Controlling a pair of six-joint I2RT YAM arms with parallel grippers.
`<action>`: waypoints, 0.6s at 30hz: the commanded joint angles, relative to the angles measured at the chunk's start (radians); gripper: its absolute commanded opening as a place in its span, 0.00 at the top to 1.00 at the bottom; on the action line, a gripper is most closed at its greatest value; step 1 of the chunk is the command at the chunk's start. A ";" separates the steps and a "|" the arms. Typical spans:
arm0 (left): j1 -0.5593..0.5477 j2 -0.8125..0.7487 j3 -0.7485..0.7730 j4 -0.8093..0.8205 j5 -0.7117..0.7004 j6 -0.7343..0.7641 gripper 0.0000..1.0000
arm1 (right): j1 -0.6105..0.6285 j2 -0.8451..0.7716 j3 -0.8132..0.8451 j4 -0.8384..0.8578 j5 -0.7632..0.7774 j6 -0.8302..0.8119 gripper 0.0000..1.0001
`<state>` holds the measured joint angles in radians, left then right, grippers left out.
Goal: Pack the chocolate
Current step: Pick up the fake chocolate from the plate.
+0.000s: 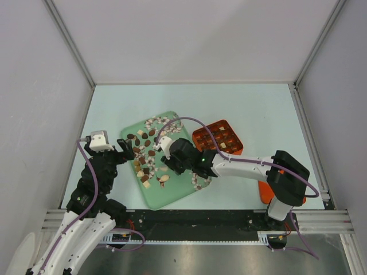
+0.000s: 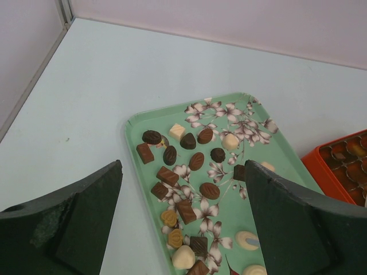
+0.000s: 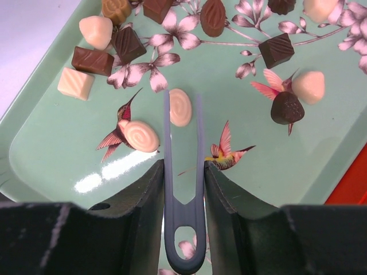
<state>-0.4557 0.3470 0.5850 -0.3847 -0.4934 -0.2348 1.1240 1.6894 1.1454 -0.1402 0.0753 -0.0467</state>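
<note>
Tweezers point(image 3: 183, 215) pinched in right gripper point(image 3: 183, 169), prongs straddling cream chocolate point(image 3: 180, 107) just ahead, left gripper point(image 2: 183, 166) spread idle; risk of piece slipping out if squeezed weakly.

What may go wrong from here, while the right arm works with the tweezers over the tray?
1. The tweezers held by the right end effector straddle a cream swirl piece. On the glossy tray it may slip out when they squeeze.
2. A second swirl piece lies close beside one prong and may be pushed aside.
</note>
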 commanded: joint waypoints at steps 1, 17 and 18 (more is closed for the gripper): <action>0.009 0.009 -0.001 0.013 0.004 0.023 0.08 | 0.005 0.019 0.004 0.044 -0.029 -0.024 0.63; 0.009 0.010 -0.001 0.013 0.004 0.025 0.08 | 0.007 0.079 0.004 0.047 -0.023 -0.042 0.64; 0.009 0.010 -0.001 0.013 0.004 0.023 0.08 | 0.007 0.075 0.002 0.044 -0.019 -0.042 0.66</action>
<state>-0.4557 0.3473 0.5850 -0.3847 -0.4934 -0.2344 1.1248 1.7588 1.1446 -0.1360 0.0540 -0.0715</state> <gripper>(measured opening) 0.922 0.369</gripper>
